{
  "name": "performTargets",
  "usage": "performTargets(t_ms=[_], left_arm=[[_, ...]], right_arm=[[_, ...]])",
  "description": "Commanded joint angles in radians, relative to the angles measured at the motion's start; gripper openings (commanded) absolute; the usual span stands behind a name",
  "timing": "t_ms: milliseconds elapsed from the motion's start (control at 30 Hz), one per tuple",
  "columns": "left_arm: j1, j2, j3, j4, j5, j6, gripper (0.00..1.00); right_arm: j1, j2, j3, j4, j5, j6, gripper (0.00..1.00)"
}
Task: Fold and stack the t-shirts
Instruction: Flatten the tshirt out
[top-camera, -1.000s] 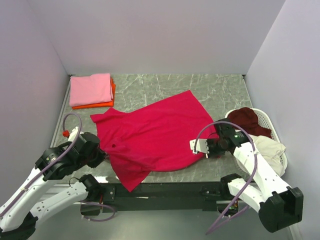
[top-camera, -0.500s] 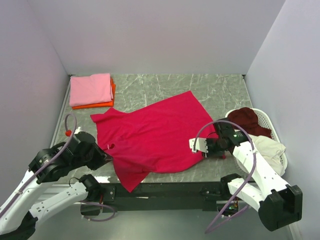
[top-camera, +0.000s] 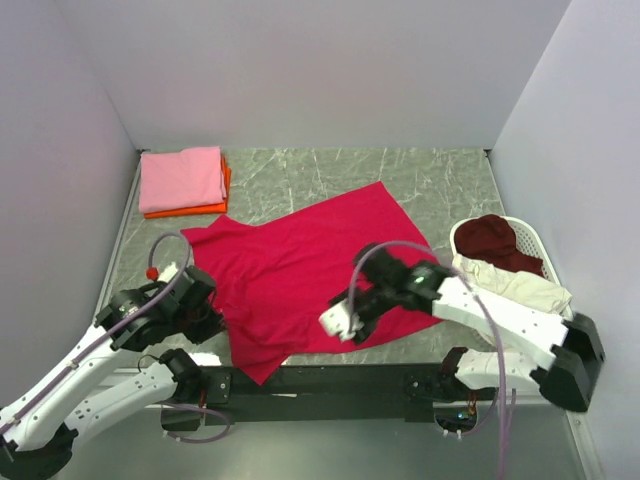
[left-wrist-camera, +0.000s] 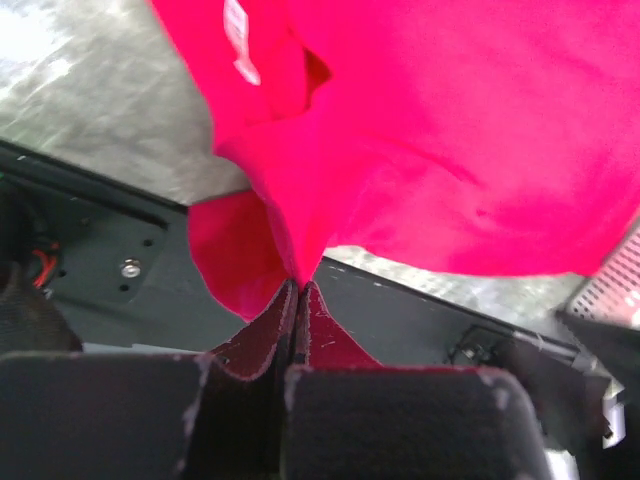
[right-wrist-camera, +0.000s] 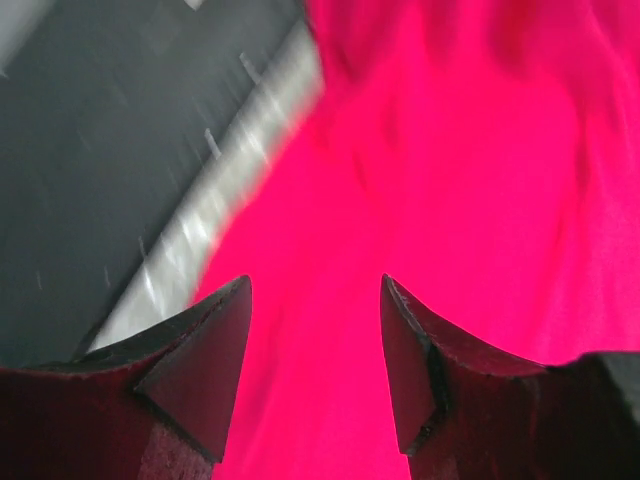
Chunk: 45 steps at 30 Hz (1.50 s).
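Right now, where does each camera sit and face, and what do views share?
Top external: above, behind the left arm and right arm, facing down at the table; both show.
Left wrist: on its arm, faces along the left gripper, shut on the red t-shirt.
Right wrist: on its arm, faces down past the open right gripper onto the shirt.
All share the red t-shirt.

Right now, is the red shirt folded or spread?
Spread: the red shirt lies open across the table, one edge bunched in the shut left pincer.
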Motion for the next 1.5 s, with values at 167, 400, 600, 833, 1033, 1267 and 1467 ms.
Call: performTargets(t_ms=[167, 400, 600, 833, 1033, 1267, 1467], left_arm=[[0.005, 0.015, 0.055, -0.018, -0.102, -0.065, 0.0], [0.003, 0.021, 0.081, -0.008, -0.159, -0.071, 0.0], [0.005, 0.012, 0.057, 0.009, -0.158, -0.074, 0.0], [0.003, -0.014, 0.051, 0.005, -0.164, -0.077, 0.0], [0.003, -0.02, 0.035, 0.023, -0.155, -0.071, 0.0], [0.005, -0.017, 0.02, 0.045, -0.148, -0.065, 0.0], [0.003, -0.014, 0.008, 0.057, -0.144, -0.06, 0.0]], right_arm=[[0.463, 0.362, 0.141, 0.285, 0.195, 0.074, 0.56], [0.571, 0.574, 0.24, 0.381, 0.286, 0.141, 0.47], [0.595, 0.709, 0.322, 0.443, 0.345, 0.175, 0.46], [0.597, 0.785, 0.343, 0.457, 0.374, 0.172, 0.45], [0.598, 0.806, 0.343, 0.452, 0.371, 0.184, 0.23], [0.598, 0.756, 0.332, 0.415, 0.349, 0.201, 0.0], [0.597, 0.618, 0.297, 0.362, 0.29, 0.227, 0.0]])
